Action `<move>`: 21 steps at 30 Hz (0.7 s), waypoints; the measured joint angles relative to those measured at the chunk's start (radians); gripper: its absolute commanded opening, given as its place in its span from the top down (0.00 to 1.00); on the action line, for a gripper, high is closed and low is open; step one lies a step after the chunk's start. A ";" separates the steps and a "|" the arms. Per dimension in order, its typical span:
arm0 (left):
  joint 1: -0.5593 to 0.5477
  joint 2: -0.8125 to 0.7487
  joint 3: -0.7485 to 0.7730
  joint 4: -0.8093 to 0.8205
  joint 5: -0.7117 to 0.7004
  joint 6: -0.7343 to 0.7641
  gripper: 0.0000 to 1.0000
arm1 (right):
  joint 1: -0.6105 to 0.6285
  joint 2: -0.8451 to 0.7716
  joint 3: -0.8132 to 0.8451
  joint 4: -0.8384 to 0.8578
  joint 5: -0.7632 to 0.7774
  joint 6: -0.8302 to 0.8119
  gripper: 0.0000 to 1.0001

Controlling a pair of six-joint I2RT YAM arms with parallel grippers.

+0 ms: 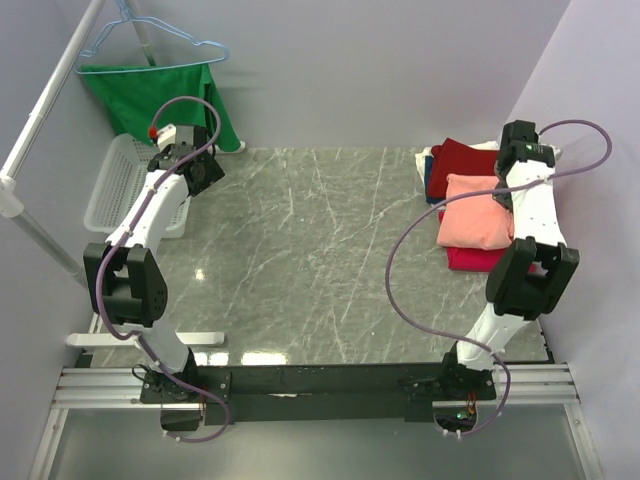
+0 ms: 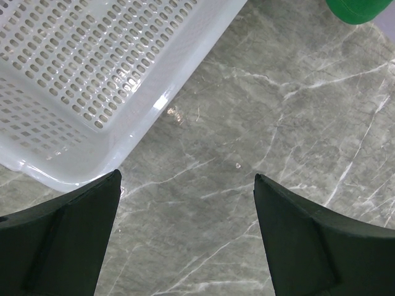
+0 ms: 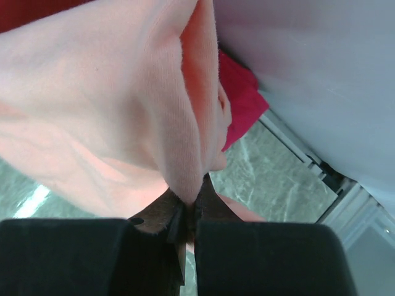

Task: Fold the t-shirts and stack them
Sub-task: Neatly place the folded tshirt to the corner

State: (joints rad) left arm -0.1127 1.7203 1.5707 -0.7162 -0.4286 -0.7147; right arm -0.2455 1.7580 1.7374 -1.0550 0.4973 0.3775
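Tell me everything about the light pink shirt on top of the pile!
The salmon-pink t-shirt is plain, soft-looking cloth, folded into a rough rectangle. It lies on top of the pile at the right side of the table, over a crimson-pink t-shirt and partly over a dark red t-shirt. The right gripper is shut on a fold at its edge, and the cloth bunches into creases there. Its sleeves and collar cannot be made out.

At the far left corner we see a green garment (image 1: 150, 95) draped over a light-blue wire hanger (image 1: 165, 38), next to a slanting white pole (image 1: 45, 105). Below it, a white mesh basket (image 1: 125, 185) sits at the left edge of the grey, white-veined marble table (image 1: 320, 250).
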 measured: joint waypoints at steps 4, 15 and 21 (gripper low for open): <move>0.000 0.003 0.000 0.001 0.008 0.000 0.07 | 0.002 0.090 0.046 -0.032 0.064 0.034 1.00; 0.000 0.014 0.000 0.002 0.022 -0.002 0.07 | 0.000 0.365 0.167 -0.121 0.224 0.116 1.00; 0.000 0.015 0.000 0.002 0.026 -0.004 0.06 | -0.019 0.443 0.336 -0.160 0.297 0.136 1.00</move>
State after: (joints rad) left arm -0.1127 1.7355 1.5707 -0.7147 -0.4026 -0.7185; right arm -0.2649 2.2013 2.0739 -1.2148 0.7940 0.5133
